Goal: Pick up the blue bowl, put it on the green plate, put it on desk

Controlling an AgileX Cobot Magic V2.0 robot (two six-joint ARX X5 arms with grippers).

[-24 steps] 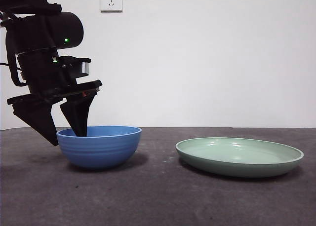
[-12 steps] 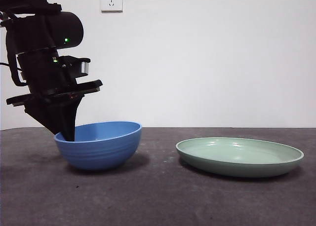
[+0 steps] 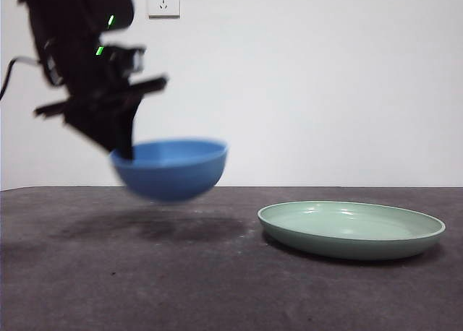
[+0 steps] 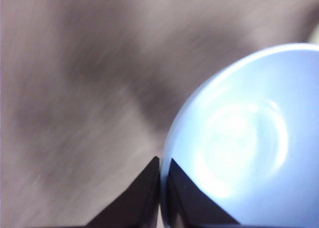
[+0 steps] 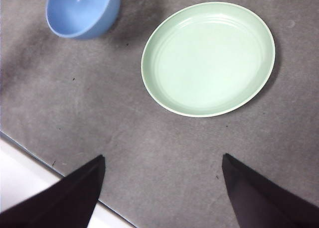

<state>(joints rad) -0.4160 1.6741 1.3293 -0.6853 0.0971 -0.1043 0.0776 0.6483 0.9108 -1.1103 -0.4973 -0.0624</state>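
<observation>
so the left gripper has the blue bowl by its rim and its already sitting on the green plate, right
Not quite. The left gripper does hold the blue bowl by its rim, but the bowl is not on the green plate. The front view shows it in the air above the desk, off to one side of the plate, which holds nothing.

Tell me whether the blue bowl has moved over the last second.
Yes. The blue bowl has risen off the desk and shifted toward the green plate, held by the left tool.

The dark desk (image 3: 217, 287) carries seemingly only the green plate (image 3: 351, 230).
</observation>
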